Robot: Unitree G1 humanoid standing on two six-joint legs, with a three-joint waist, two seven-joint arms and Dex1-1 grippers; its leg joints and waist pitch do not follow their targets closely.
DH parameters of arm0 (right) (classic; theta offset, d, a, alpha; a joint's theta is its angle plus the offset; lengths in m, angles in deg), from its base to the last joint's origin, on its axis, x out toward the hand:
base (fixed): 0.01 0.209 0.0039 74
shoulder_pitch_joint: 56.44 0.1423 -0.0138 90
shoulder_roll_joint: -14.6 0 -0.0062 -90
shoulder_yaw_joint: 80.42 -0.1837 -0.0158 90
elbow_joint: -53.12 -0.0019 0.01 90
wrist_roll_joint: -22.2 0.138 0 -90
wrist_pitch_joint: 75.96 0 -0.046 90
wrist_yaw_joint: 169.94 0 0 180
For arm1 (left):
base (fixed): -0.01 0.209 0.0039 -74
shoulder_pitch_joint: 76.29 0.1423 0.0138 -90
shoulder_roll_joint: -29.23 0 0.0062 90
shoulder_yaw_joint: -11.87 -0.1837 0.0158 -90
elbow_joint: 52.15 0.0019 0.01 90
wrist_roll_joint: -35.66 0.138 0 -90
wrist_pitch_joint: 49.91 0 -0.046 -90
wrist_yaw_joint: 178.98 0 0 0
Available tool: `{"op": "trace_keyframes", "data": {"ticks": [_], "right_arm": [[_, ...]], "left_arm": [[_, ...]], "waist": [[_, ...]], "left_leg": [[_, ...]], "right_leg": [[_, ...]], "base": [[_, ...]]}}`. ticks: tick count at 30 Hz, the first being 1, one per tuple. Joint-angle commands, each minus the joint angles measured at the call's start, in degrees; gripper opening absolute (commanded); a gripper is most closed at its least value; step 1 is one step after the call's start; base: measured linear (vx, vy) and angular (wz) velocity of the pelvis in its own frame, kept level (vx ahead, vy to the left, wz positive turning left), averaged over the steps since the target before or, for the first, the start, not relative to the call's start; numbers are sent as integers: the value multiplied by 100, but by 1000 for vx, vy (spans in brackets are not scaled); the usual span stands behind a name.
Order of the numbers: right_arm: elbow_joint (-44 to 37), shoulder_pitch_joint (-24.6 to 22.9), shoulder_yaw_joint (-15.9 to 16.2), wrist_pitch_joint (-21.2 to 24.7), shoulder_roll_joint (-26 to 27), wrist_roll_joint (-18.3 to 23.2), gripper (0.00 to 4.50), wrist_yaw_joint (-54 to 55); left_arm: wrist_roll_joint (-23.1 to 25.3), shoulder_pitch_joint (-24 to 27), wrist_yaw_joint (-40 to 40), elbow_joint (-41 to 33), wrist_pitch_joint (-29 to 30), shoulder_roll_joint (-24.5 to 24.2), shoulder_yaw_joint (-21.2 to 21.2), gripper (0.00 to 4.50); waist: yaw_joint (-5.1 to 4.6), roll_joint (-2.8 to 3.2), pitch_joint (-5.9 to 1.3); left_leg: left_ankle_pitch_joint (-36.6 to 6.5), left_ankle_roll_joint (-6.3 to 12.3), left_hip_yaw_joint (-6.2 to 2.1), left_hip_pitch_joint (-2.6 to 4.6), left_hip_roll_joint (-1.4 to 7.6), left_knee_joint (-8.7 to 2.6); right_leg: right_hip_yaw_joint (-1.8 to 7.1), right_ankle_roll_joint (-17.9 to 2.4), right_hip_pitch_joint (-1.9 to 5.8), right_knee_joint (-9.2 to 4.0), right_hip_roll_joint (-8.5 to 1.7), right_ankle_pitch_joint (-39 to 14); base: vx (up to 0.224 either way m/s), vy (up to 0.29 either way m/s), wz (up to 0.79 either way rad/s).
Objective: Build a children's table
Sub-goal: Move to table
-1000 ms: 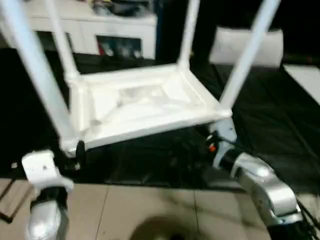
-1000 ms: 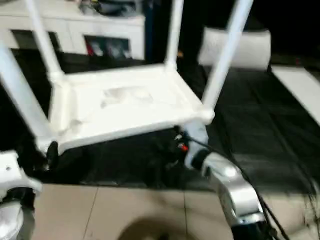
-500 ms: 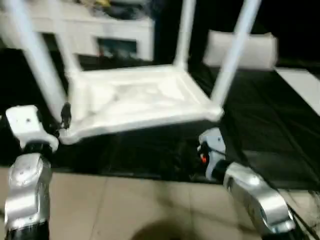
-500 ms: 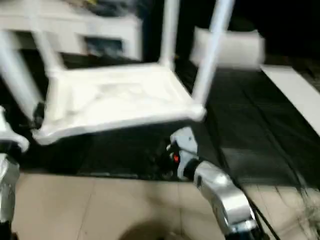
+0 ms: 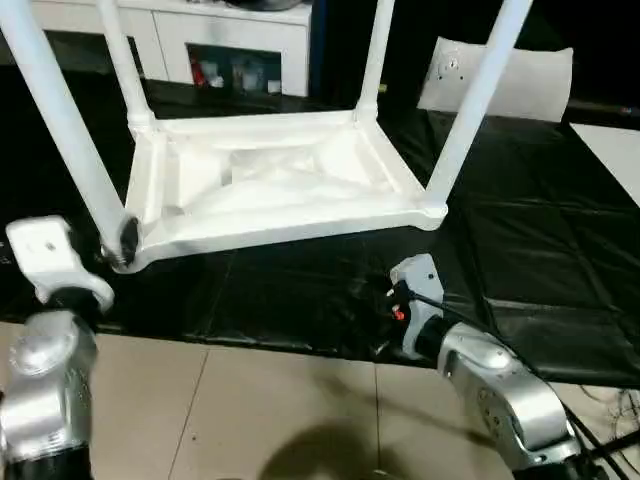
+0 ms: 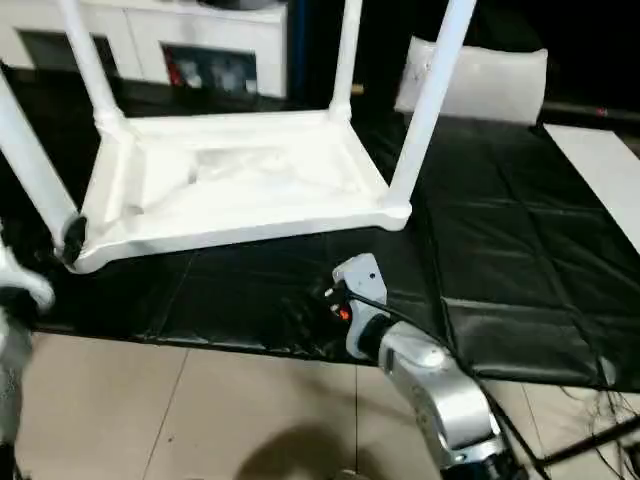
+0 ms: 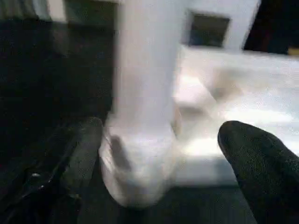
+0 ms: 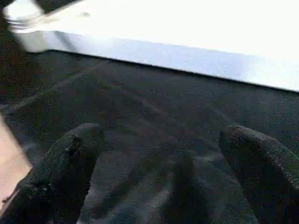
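The children's table lies upside down on a black mat, its ribbed tabletop (image 5: pixel 270 185) facing up. All its white legs stand in the corner sockets, with the near-left leg (image 5: pixel 60 120) and the near-right leg (image 5: pixel 475 100) closest to me. My left gripper (image 7: pixel 163 158) is open at the near-left corner, one finger (image 7: pixel 79 154) on each side of that leg's base (image 7: pixel 140 158). My right gripper (image 8: pixel 163 154) hangs open over the mat, short of the tabletop's near rim (image 8: pixel 187 60), with nothing between its fingers (image 8: pixel 70 158).
The black mat (image 5: pixel 520 250) covers a worktable under the table, and bare tiles (image 5: pixel 250 400) lie nearest me. White cabinets (image 5: pixel 230 40) stand behind. A white cushion-like block (image 5: pixel 510 80) sits at the back right, and a flat white sheet (image 5: pixel 615 150) lies at the right edge.
The camera has shifted. My left forearm has moved beside the near-left corner. My right gripper has stayed near the near-right corner.
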Motion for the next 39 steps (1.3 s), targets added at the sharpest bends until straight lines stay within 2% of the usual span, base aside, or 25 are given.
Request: {"op": "trace_keyframes", "data": {"ticks": [1, 5, 6, 7, 8, 10, 12, 13, 14, 15, 17, 19, 20, 22, 23, 24, 25, 26, 27, 28, 29, 32, 34, 36, 39], "right_arm": [[-145, -114, -157, -87, -8, -69, 450, 143], [-137, -260, -469, 42, 55, 38, 450, 359], [-144, -291, -517, 72, 60, 68, 450, 380], [-152, -326, -560, 75, 72, 97, 450, 397], [-166, -353, -583, 72, 79, 112, 450, 408], [-197, -411, -616, 30, 92, 121, 450, 428], [-244, -510, -686, -9, 135, 168, 450, 488], [-248, -534, -710, -35, 158, 167, 450, 527], [-241, -544, -730, -45, 175, 157, 450, 567], [-223, -539, -729, -101, 178, 99, 450, 595], [-206, -520, -755, -76, 224, 107, 450, 621], [-197, -503, -788, -11, 264, 127, 450, 668], [-180, -481, -843, 63, 325, 151, 450, 749], [-180, -463, -915, 141, 375, 162, 450, 847], [-175, -431, -926, 334, 369, 71, 450, 990], [-162, -407, -930, 444, 370, -3, 450, 1082], [-160, -404, -930, 460, 370, -13, 450, 1095], [-49, -363, -904, 290, 328, -48, 450, 998], [-45, -382, -867, 151, 274, -58, 450, 885], [-45, -382, -867, 151, 274, -58, 450, 885], [-52, -419, -858, 66, 253, -154, 450, 935], [-144, -461, -852, -15, 285, -186, 450, 967], [-203, -482, -876, 22, 327, -99, 450, 951], [-244, -489, -874, 58, 341, -41, 450, 910], [-233, -484, -785, 17, 286, -37, 450, 740]], "left_arm": [[71, 207, 161, -409, 153, 133, -223, 445], [154, 921, 253, -1042, 124, 443, -500, 445], [158, 1010, 281, -1122, 139, 502, -506, 445], [161, 1071, 298, -1174, 137, 546, -511, 445], [172, 1114, 308, -1222, 139, 570, -527, 445], [195, 1193, 322, -1318, 145, 609, -571, 445], [217, 1300, 334, -1478, 237, 624, -717, 445], [224, 1317, 313, -1520, 255, 619, -801, 445], [210, 1314, 294, -1560, 302, 628, -890, 445], [179, 1305, 288, -1605, 362, 655, -959, 445], [100, 1274, 249, -1667, 537, 683, -1047, 445], [70, 1254, 193, -1691, 576, 699, -1094, 445], [70, 1237, 118, -1673, 577, 683, -1125, 445], [193, 1242, 272, -1710, 762, 670, -1127, 445], [179, 1222, 294, -1700, 796, 671, -1132, 445], [153, 1203, 261, -1675, 749, 653, -1148, 445], [150, 1200, 256, -1671, 742, 650, -1150, 445], [217, 1134, 84, -1588, 666, 494, -1267, 445], [262, 1096, -11, -1529, 548, 428, -1315, 445], [262, 1096, -11, -1529, 548, 428, -1315, 445], [363, 1041, -94, -1435, 355, 359, -1371, 445], [407, 938, -48, -1301, 267, 404, -1384, 445], [389, 896, -79, -1252, 337, 394, -1413, 445], [408, 880, -103, -1195, 372, 349, -1476, 445], [419, 937, -71, -1194, 213, 332, -1479, 445]], "waist": [[-68, 150, -288], [-130, 66, -234], [-171, 111, -253], [-54, -38, -217], [132, -86, -195], [405, -123, -149], [445, -138, -121], [362, -103, -115], [212, 88, -145], [-82, 306, -96], [-133, 384, -126], [-203, 414, -89], [-286, 379, -212], [-317, 149, -281], [-288, 144, -196], [-176, 120, -285], [-176, 120, -285], [-160, 236, -108], [-183, 347, -13], [-397, 432, -3], [-355, 458, -50], [-339, 360, -183], [-240, 298, -269], [-247, 313, -188], [-234, 205, -157]], "left_leg": [[855, 160, 89, -184, 172, -499], [99, 422, 167, -231, 125, -515], [-135, 213, 472, 67, 109, -363], [-541, 159, 498, -99, -79, -263], [-801, 348, 464, -19, -152, 47], [-780, 446, 156, -208, -194, 518], [-698, 338, -114, -264, -331, 647], [-648, 483, -214, -200, -403, 378], [-798, 992, -264, 85, -396, -205], [-1889, 1935, -461, -31, -174, -954], [-2247, 2505, -359, -215, 28, -1214], [-2483, 2125, -407, -192, -126, -1092], [-2317, 1495, -595, 70, -163, -1000], [-2204, 121, -757, -5, -68, -1031], [-2199, -886, -736, -370, 61, -755], [-962, -646, -720, -338, 325, 7], [-962, -646, -720, -338, 325, 7], [213, -346, -1056, -289, 640, 334], [-668, -498, -1189, -169, 730, 19], [-2359, -1010, -1117, -347, 566, -801], [-2802, -1190, -926, -349, 176, -1060], [-1840, -1174, -515, -307, -185, -892], [-823, -711, -505, -348, -30, -727], [-1823, -802, -511, -491, 13, -915], [-2691, -354, -559, -454, 121, -613]], "right_leg": [[307, -1290, 474, -399, -358, 509], [404, -1205, 502, -579, -477, -533], [652, -1177, 218, -746, -308, -1029], [987, -1185, 434, -809, -304, -1769], [1507, -1287, 447, -1054, -514, -2570], [2241, -1504, 610, -1276, -795, -3173], [2370, -1350, 475, -1288, -536, -3123], [2288, -1024, 400, -1273, -271, -3130], [1942, -617, 202, -1235, 54, -3030], [805, -561, -93, -330, 422, -2123], [-91, -230, -168, 716, 217, -974], [-430, -191, -38, 569, 141, -483], [-442, -193, -34, 269, 60, -244], [-141, -277, 179, -59, -268, -43], [328, -811, 557, -408, -1134, -122], [693, -1232, 725, -746, -1904, 225], [693, -1232, 725, -746, -1904, 225], [521, -1174, 727, -831, -1907, 111], [357, -962, 605, -695, -1437, -325], [134, -526, 556, 0, -564, -334], [22, -96, 456, 112, -257, -140], [95, 28, 449, -254, -463, -32], [222, 36, 624, -462, -845, 547], [159, -14, 522, -447, -689, -198], [417, -376, 428, -807, -1247, -1966]], "base": [[0, 0, 0], [-9, 13, 0], [0, 0, 0], [-21, 28, -35], [-10, 13, -27], [-47, 70, -42], [-87, 184, -68], [-87, 220, -57], [-100, 279, -43], [-100, 279, -43], [-56, 168, 4], [-123, 275, 7], [-118, 292, -1], [-46, 206, -12], [-93, 243, -12], [-74, 139, -4], [-65, 142, -1], [-24, 83, -1], [-77, 154, 3], [-106, 151, 0], [-106, 151, 0], [-74, 101, 22], [-74, 35, 0], [-76, 17, -4], [-56, -13, 3]]}}
